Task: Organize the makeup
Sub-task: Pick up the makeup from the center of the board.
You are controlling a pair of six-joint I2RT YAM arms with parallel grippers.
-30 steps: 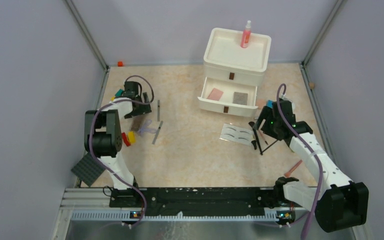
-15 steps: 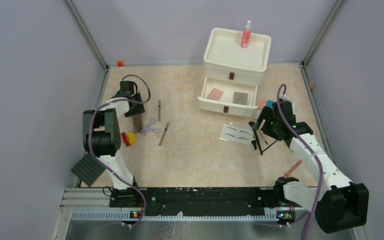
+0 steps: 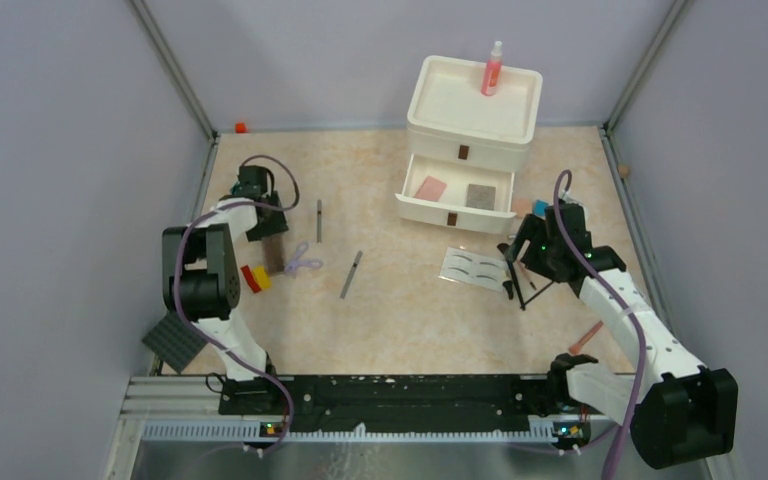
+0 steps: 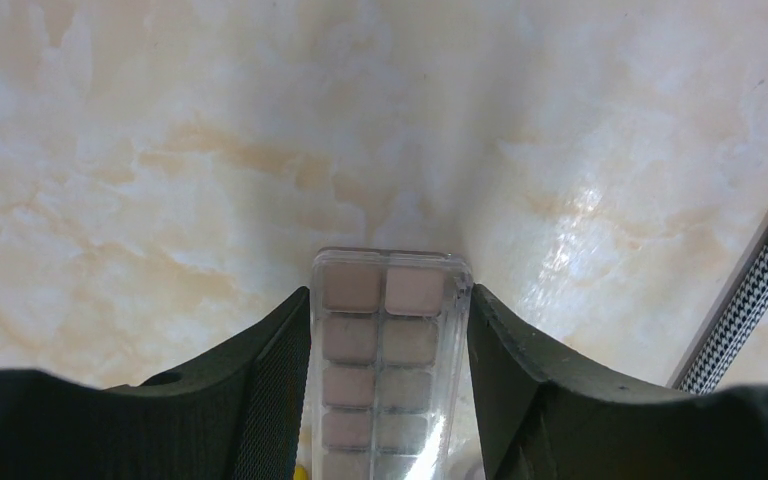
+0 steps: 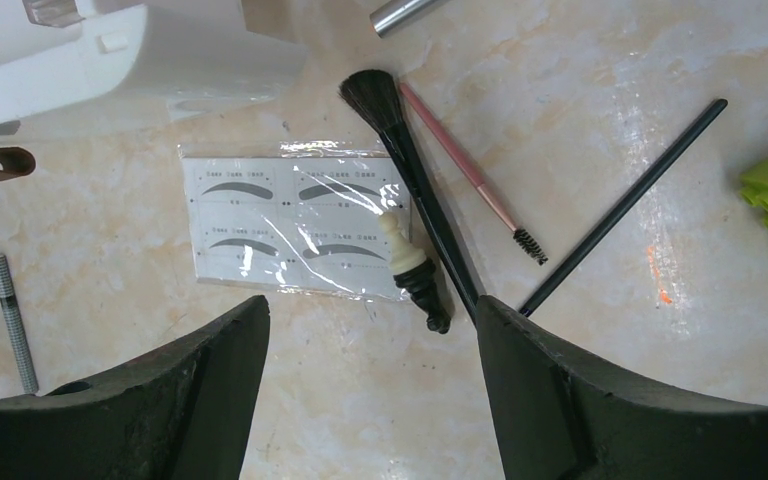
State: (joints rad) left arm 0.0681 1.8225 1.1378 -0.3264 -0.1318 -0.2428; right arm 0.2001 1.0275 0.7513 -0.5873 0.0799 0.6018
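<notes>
1. Top external view, left side of the table (image 3: 400,330): my left arm works close to the left edge, roughly midway between the near and far edges. The red and yellow blocks (image 3: 255,277) sit just beside it.
2. Left wrist view: my left pincer (image 4: 390,300) is closed on the eyeshadow palette (image 4: 390,370), one finger against each long edge. The palette's long axis runs straight out from the pincer, and its far end pokes just past the fingertips. I cannot tell whether it is lifted or resting on the table.
3. The white drawer unit (image 3: 472,125) stands at the far edge, right of centre, so it lies to the right of the palette and farther back. Its open drawer (image 3: 457,212) faces the near edge. I judge the carry has to sweep right and away, keeping the palette's long axis in line with the drawer.
4. A grey pencil (image 3: 351,274) lies loose near the table's middle, close to that path.
5. My right pincer (image 5: 370,308) is open and holds nothing. It hovers over the eyebrow card (image 5: 290,215) and the black brush (image 5: 410,190), just on the near side of the drawer's right corner. The right arm is nearer these and the drawer.
</notes>
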